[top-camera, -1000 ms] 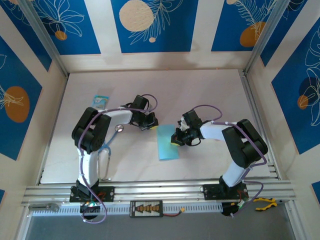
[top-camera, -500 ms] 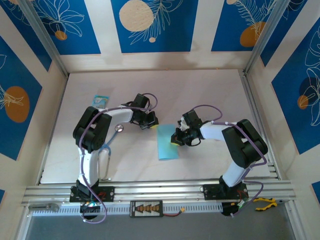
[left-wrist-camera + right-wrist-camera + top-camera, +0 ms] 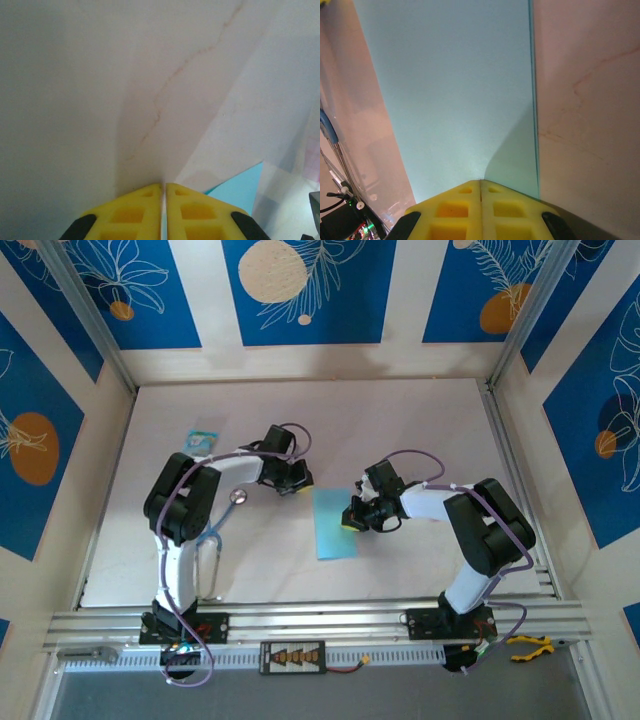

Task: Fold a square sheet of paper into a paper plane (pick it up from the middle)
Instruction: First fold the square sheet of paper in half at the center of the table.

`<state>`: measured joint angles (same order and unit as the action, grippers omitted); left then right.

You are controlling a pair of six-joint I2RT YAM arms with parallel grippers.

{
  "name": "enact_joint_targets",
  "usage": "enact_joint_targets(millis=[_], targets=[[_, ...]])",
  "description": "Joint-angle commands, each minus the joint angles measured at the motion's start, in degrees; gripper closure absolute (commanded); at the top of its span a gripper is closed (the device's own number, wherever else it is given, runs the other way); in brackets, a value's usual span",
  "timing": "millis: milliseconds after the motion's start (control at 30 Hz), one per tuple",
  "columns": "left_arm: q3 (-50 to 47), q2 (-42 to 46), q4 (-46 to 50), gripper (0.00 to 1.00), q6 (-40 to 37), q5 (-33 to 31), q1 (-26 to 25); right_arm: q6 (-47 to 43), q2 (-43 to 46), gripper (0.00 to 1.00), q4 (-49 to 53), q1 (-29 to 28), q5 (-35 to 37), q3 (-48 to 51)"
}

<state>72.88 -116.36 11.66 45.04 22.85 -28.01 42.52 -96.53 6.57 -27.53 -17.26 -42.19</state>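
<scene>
The light-blue sheet of paper [image 3: 334,524] lies flat on the table as a tall narrow rectangle, folded in half. In the right wrist view the sheet of paper [image 3: 455,95] stretches away from the tips, its long edge on the right. My right gripper [image 3: 351,519] is shut, with its tips resting on the paper near its right edge. My left gripper [image 3: 298,482] is shut with nothing in it, just off the paper's top-left corner. That blue corner [image 3: 241,188] shows to the right of the left gripper's fingers [image 3: 135,210].
A small blue-and-white printed packet [image 3: 204,438] lies at the back left. A metal disc on a light-blue tube [image 3: 238,496] rests beside the left arm. Yellow-handled pliers [image 3: 530,645] sit off the table at the front right. Aluminium rails [image 3: 300,625] border the near edge.
My left gripper has barely moved and is just off the paper's top-left corner. The right gripper and the paper have stayed put.
</scene>
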Motion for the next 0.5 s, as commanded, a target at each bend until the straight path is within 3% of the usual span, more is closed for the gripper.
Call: enact_joint_targets(millis=[0,233,467], targets=[[-0.7,4.6,1.1,0.89,-1.5,-1.6,1.6,0.6,-2.6,1.00,7.3,-0.4,5.5,3.4],[-8.4,10.3,-3.9,0.88,-0.2,3.6,-0.9,0.7,-2.6,1.00,7.7,-0.4,5.8,3.0],[-13.4,11.9,-9.4,0.88,0.8,8.5,-7.8,0.9,-2.7,1.00,8.0,-0.4,6.0,3.0]])
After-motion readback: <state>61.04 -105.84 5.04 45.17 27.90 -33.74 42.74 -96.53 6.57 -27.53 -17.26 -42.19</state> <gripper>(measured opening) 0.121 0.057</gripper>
